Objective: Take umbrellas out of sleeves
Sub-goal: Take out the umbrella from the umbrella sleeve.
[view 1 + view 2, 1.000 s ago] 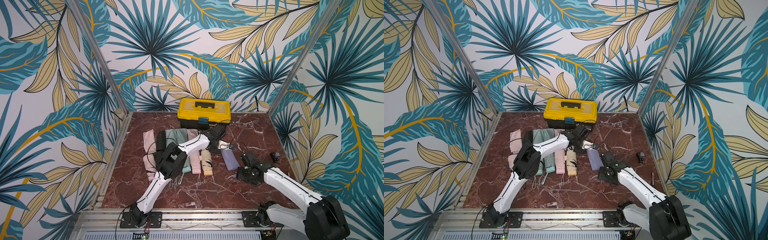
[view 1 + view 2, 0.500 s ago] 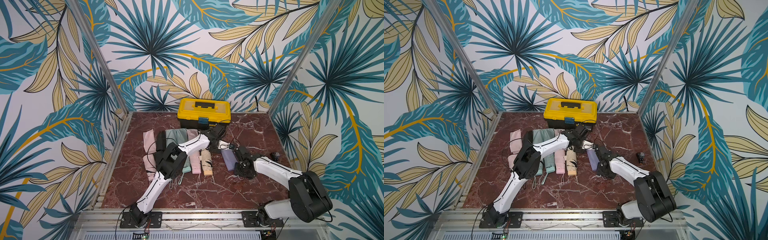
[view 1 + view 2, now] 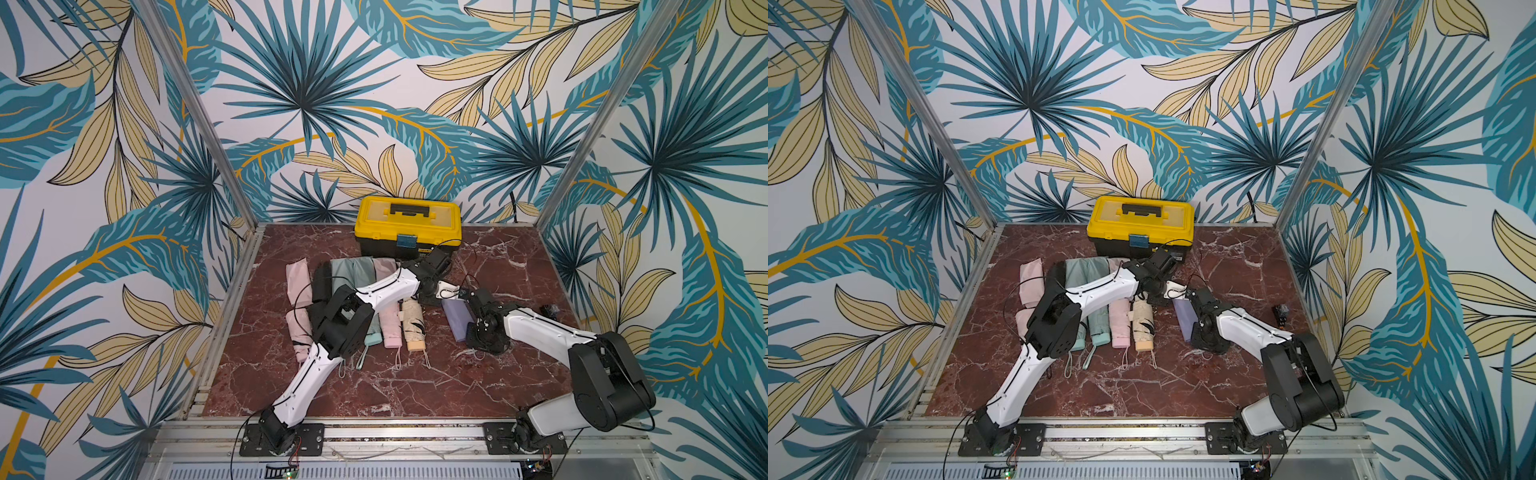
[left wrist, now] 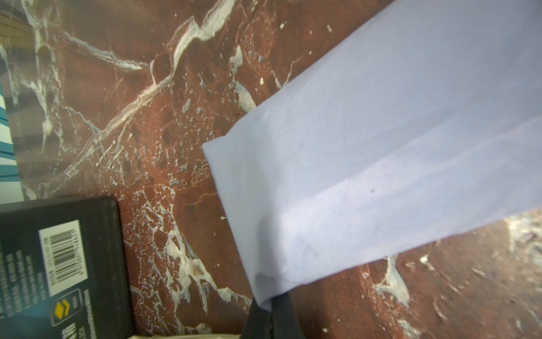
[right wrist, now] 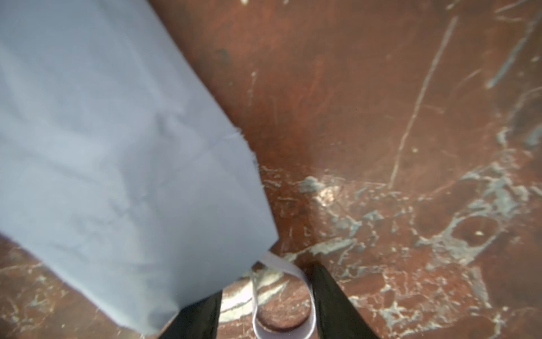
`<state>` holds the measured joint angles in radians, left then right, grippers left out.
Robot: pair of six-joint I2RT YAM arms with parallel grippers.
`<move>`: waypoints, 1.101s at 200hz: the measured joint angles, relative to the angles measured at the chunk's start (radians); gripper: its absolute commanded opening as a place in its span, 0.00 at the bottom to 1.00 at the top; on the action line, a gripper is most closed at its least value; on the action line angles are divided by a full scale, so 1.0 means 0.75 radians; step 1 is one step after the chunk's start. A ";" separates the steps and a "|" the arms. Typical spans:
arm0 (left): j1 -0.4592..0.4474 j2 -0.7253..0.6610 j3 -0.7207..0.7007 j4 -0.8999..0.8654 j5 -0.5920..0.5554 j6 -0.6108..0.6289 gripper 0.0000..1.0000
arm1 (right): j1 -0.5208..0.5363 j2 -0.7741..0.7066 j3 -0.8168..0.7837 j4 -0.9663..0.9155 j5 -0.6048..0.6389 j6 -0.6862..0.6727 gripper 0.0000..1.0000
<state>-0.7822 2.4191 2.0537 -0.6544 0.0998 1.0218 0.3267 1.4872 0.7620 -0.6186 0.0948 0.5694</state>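
— Lilac sleeve point(image 3: 455, 318): where does it lie?
— Flat on the red marble table point(image 3: 415, 386), slanting a little, just right of the beige umbrella point(image 3: 413, 324) and nearer than the yellow toolbox point(image 3: 409, 226).
— And the left gripper point(image 4: 271, 311)?
— Fingers together, clamped on the sleeve's far corner.
— The right gripper point(image 5: 267, 281)?
— At the near end, jaws apart. The sleeve's edge partly hides one finger; the wrist loop point(image 5: 289, 268) pokes out of the sleeve between the two.
— Further left?
— A pink umbrella point(image 3: 390, 330) beside the beige one, handles toward the near edge, the left arm point(image 3: 386, 286) crossing above them.
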 measured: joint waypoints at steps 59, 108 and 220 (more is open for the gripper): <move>-0.003 -0.016 -0.007 -0.003 -0.011 0.004 0.00 | 0.094 -0.009 -0.006 -0.029 -0.022 0.034 0.34; -0.003 -0.024 -0.012 -0.002 -0.016 0.004 0.00 | 0.153 -0.027 -0.022 -0.067 0.050 0.102 0.26; -0.003 -0.039 -0.030 -0.008 -0.024 0.004 0.00 | 0.161 -0.086 -0.069 -0.093 0.072 0.141 0.05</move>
<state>-0.7845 2.3898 2.0315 -0.6601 0.0818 1.0248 0.4473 1.4223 0.7105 -0.6884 0.1486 0.6754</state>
